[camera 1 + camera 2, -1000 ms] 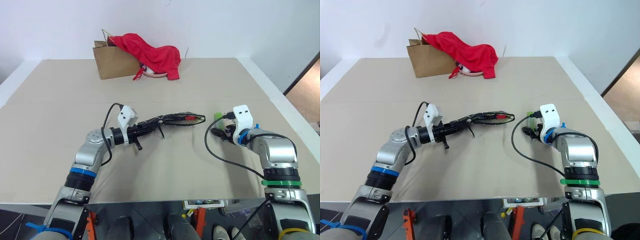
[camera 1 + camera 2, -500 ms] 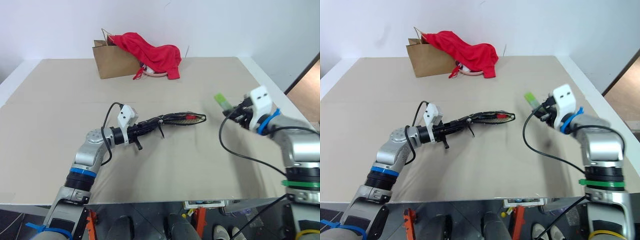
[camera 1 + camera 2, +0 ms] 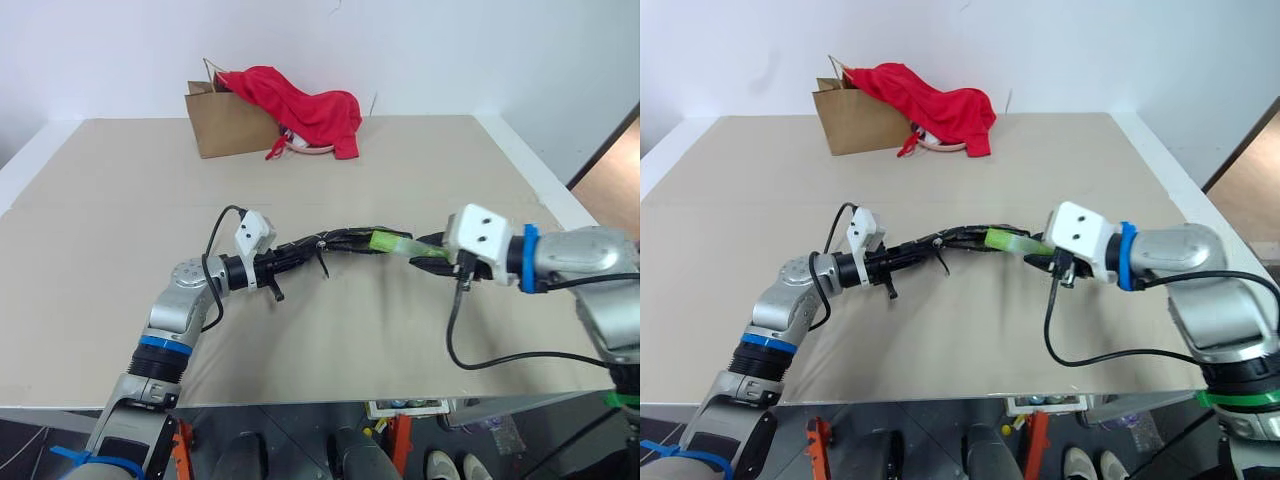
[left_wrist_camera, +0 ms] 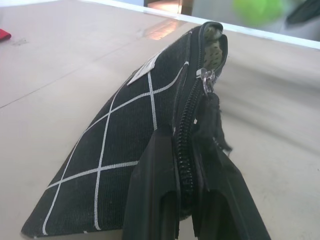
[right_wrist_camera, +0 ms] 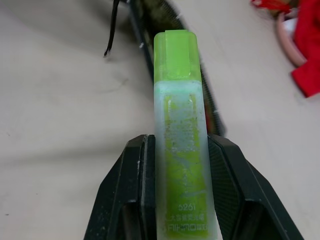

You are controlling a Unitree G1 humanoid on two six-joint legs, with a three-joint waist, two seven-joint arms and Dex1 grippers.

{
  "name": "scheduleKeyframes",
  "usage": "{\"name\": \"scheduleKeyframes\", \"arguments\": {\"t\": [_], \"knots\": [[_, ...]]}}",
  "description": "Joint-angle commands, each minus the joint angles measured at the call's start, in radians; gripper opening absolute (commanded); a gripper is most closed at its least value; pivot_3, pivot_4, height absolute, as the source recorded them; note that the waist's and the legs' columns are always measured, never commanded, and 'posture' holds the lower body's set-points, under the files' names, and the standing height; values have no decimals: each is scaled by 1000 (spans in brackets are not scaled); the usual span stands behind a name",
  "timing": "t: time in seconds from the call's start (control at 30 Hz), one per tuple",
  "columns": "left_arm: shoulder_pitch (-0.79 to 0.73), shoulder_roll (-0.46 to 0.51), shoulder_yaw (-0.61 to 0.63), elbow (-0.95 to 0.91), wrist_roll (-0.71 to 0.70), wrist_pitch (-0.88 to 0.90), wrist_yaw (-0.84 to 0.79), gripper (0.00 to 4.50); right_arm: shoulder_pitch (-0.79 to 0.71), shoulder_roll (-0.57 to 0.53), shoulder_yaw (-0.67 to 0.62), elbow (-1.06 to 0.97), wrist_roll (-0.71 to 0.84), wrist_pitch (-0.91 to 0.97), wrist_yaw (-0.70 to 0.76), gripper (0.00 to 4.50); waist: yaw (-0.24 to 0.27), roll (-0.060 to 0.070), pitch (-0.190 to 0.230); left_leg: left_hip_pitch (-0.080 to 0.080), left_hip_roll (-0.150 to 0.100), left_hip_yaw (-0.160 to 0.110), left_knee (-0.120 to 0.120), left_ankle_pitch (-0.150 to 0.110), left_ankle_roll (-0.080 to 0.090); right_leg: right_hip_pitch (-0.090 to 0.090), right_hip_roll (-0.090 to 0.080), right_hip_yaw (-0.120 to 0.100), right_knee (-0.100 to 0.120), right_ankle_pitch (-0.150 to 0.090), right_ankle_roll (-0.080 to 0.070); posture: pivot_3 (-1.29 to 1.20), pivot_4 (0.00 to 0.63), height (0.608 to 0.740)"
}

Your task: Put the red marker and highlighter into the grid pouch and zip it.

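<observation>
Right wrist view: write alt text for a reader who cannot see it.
The right gripper holds the light-green highlighter between its two black fingers, bright green cap pointing away toward the open mouth of the grid pouch held above the beige table. A red cloth lies at the far edge.

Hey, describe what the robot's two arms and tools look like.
Both arms are silver metal. The left arm wears a blue band; the right arm has a blue ring. Each wrist carries a white camera box with a looping black cable, ending in a tool with two black fingers.
</observation>
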State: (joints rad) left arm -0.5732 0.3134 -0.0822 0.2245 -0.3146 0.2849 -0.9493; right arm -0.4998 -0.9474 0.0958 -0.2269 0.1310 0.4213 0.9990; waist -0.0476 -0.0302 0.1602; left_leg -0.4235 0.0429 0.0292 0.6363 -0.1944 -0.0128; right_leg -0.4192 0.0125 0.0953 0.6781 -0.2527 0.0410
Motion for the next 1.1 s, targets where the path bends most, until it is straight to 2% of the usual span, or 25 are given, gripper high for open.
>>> {"name": "scheduleKeyframes", "arguments": {"t": [0.03, 0.2, 0.5, 0.77, 0.8, 0.87, 0.93, 1.1], "knots": [[-18, 3, 3, -19, -7, -9, -8, 0, -71, 28, 22, 38, -44, -37, -19, 1063, 1, 0, 0, 0, 0, 0, 0, 0, 0, 0, 0, 0, 0, 0, 0, 0, 150, 740], [-21, 4, 3, -18, -4, -11, -7, 0, -109, 57, 77, 86, -95, -69, -9, 1063, 3, 0, 0, -1, 0, -1, -1, 0, 0, -1, 0, -1, 0, -1, -1, 0, 150, 740], [-23, 5, 0, -13, -4, -15, -12, 0, -254, 170, 292, 190, -297, -158, 10, 1063, 0, 0, 0, 0, 1, -1, 0, 0, 0, -1, 2, -1, 1, 0, -2, 0, 150, 740], [-15, -1, 0, -20, -5, -17, -4, 0, -382, 320, 337, 309, -365, -83, -18, 1063, 3, 0, 0, -2, 1, -1, -1, 0, 0, -2, 1, -2, 1, 2, -6, 0, 150, 740], [-13, -2, 0, -21, -5, -17, -1, 0, -386, 329, 331, 315, -369, -61, -14, 1563, 3, 0, 0, -2, 1, -1, 0, 0, 0, -2, 0, -2, 1, 2, -6, 0, 150, 740], [-9, -3, 2, -23, -6, -19, 2, 0, -386, 327, 322, 316, -373, -44, -1, 2157, 3, 0, 0, -2, 1, -1, 0, 0, 0, -2, 0, -2, 1, 2, -7, 0, 150, 740], [-7, -3, 3, -23, -6, -20, 3, 0, -385, 320, 312, 317, -379, -41, 0, 3071, 4, 0, 0, -3, 1, -2, 0, 0, 0, -2, 0, -3, 1, 2, -7, 0, 150, 740], [-5, -5, 4, -23, -6, -20, 5, 0, -387, 285, 235, 314, -333, -23, 10, 3071, 3, 0, 0, -3, 1, -2, 0, 0, 0, -2, 0, -3, 1, 2, -6, 0, 150, 740]]}}
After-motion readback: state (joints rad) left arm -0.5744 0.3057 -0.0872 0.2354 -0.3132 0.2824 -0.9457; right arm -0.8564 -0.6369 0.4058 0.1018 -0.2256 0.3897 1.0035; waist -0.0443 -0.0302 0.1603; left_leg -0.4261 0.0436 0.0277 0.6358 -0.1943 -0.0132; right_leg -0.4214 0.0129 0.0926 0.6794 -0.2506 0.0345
